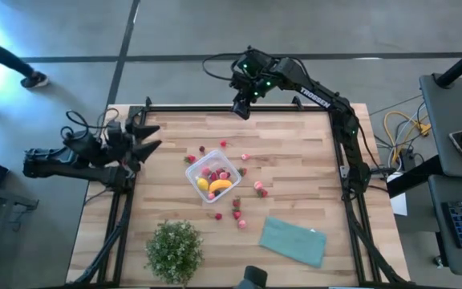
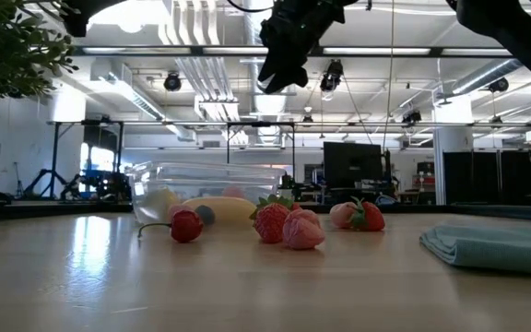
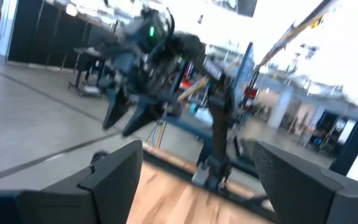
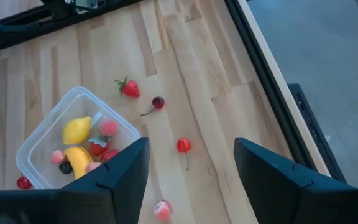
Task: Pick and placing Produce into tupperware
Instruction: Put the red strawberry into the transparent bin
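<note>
Soft folded teal cloth, clear rounded tupperware of glossy produce; both jaws released.

Tupperware sits mid-table with banana and lemon inside. Loose strawberries lie around it, mostly right and front. Potted plant front-left, folded cloth front-right. Left gripper at left edge, right gripper over far edge.

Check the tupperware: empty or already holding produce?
Partly filled. The tupperware holds a banana, a yellow round fruit and some red and pink pieces; more strawberries lie outside it.
</note>
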Tool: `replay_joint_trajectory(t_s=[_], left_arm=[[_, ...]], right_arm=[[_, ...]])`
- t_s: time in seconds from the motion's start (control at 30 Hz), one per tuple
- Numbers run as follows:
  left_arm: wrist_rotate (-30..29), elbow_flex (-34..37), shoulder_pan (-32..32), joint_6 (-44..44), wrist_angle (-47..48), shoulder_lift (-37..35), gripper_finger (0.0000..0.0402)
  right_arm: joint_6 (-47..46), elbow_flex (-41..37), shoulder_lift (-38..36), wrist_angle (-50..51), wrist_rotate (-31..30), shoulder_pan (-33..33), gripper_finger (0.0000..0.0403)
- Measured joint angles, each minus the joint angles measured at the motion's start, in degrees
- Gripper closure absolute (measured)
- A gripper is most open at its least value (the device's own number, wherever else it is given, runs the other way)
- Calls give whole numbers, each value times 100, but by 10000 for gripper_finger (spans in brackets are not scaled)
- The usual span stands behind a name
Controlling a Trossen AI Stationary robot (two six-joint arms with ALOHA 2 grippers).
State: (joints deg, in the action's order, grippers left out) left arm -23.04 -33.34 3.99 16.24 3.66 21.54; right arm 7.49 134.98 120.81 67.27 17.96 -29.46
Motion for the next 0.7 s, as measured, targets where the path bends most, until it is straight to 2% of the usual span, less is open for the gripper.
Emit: replay_joint_trajectory(t_s=[0.1, 0.2, 0.4, 0.5, 0.6, 0.7], left_arm=[[-153, 2, -1, 5, -383, 100, 109], [-207, 4, -2, -6, -216, 208, 109], [-867, -114, -30, 76, 1837, 559, 112], [-913, -144, -162, 294, 2443, 765, 120], [-900, -142, -457, 367, 2534, 972, 129], [-729, -158, -1110, 809, 2523, 1462, 135]], right_arm=[[0, 0, 0, 1, 0, 3, 177], [30, 0, 0, 1, 2, 6, 177], [252, 0, 0, -1, 0, -1, 177], [517, 0, 0, 0, 2, -32, 177], [747, 0, 0, 0, 2, -135, 177], [733, -2, 0, 2, 2, -339, 177]])
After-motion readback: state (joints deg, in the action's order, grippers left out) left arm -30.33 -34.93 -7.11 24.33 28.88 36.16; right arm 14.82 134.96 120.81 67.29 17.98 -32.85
